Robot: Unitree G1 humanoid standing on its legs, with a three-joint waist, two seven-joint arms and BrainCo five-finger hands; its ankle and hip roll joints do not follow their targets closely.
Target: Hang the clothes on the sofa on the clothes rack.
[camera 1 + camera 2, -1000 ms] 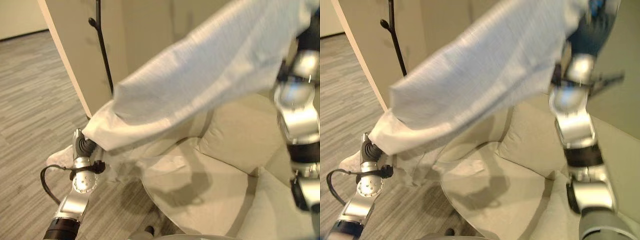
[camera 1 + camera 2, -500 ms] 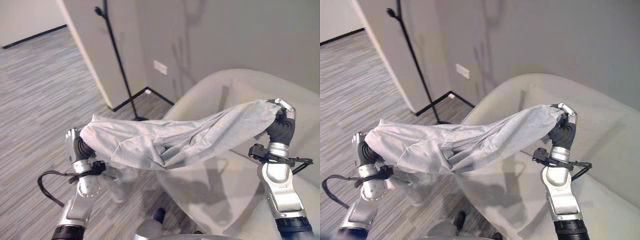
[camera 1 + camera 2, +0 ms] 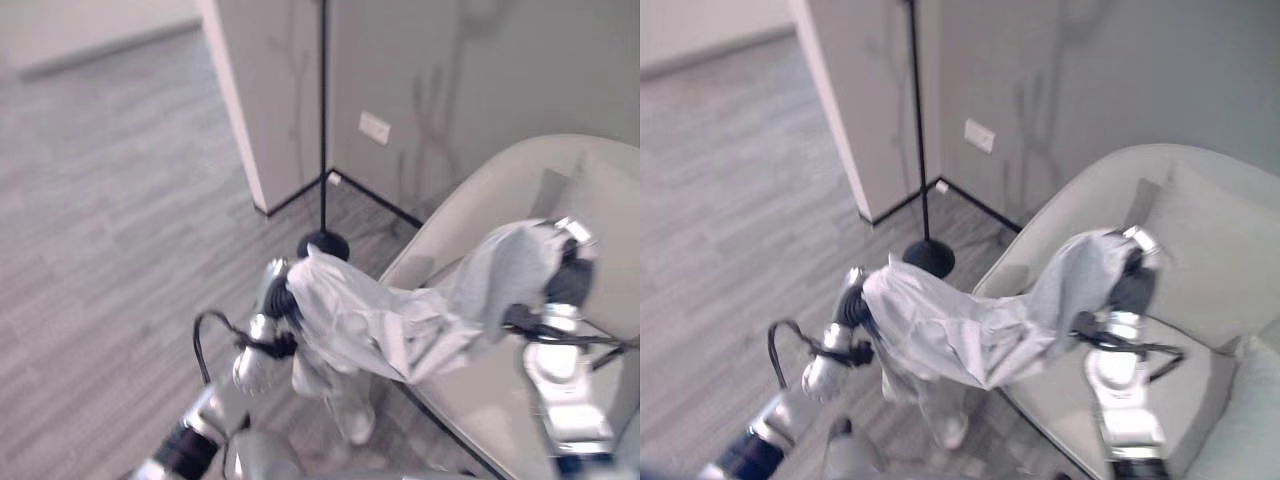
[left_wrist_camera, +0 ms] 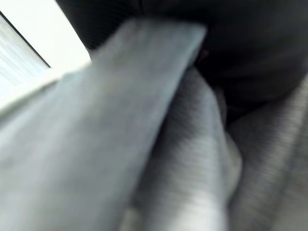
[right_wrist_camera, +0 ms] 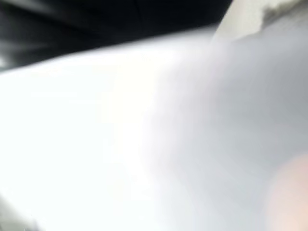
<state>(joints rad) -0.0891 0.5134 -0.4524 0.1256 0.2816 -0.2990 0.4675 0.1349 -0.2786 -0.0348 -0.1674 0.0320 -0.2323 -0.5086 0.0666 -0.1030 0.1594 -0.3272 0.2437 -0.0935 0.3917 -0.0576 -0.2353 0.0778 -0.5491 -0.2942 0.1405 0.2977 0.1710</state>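
Note:
A pale grey garment [image 3: 370, 325] hangs slack between my two hands, above the floor in front of the beige sofa [image 3: 497, 168]. My left hand [image 3: 277, 296] is shut on its left end, low and near the round base of the black clothes rack [image 3: 322, 244]. My right hand [image 3: 571, 281] is shut on the other end, over the sofa seat. The rack's thin pole [image 3: 916, 120] rises beside the wall corner. Grey cloth [image 4: 144, 144] lies right against the left wrist camera, and pale cloth [image 5: 144, 134] against the right one. Both hands' fingers are mostly wrapped in fabric.
A beige wall corner [image 3: 262, 100] stands just behind the rack, with a white socket [image 3: 374, 127] on the grey wall. A large cushion [image 3: 1225, 250] leans on the sofa back. Grey wood-look floor [image 3: 110, 230] spreads out to the left.
The view has swung towards the rack. My right arm has come down from high up, both hands are closer together, and the garment now sags between them instead of being stretched.

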